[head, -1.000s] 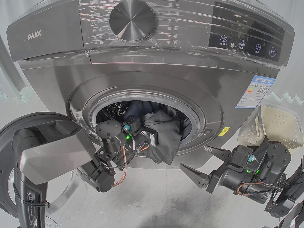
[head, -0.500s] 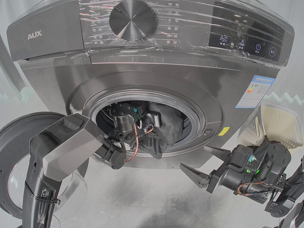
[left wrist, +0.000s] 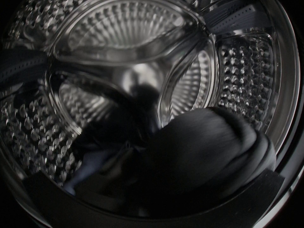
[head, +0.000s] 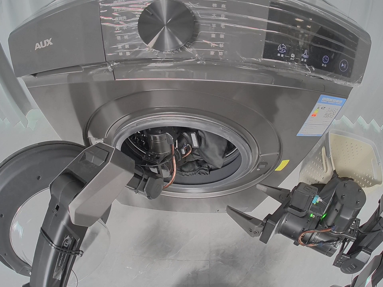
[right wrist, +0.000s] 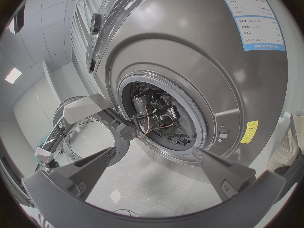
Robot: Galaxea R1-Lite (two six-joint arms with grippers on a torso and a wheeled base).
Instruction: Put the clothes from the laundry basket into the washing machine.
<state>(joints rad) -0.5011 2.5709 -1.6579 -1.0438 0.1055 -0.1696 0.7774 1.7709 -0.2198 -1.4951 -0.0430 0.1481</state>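
The grey washing machine (head: 191, 96) stands with its round opening facing me. My left arm is pushed through that opening, and its gripper (head: 200, 147) is inside the drum (left wrist: 133, 48), opening to let go of a dark grey garment (head: 213, 150) at the gripper's end. In the left wrist view the dark garment (left wrist: 202, 149) bulges low in the steel drum, beside a paler bluish cloth (left wrist: 85, 168). My right gripper (head: 247, 200) hangs open with nothing in it, low in front of the machine. The cream laundry basket (head: 355, 156) is at the right.
The machine's round door (head: 24, 172) is swung open on the left, beside my left arm. Bare grey floor (head: 179, 248) lies in front of the machine. The basket's perforated wall (right wrist: 285, 146) sits close to my right arm.
My left arm has pushed deeper into the drum, carrying the dark garment over the opening's lip; the cloth no longer hangs outside. The right arm has stayed where it was.
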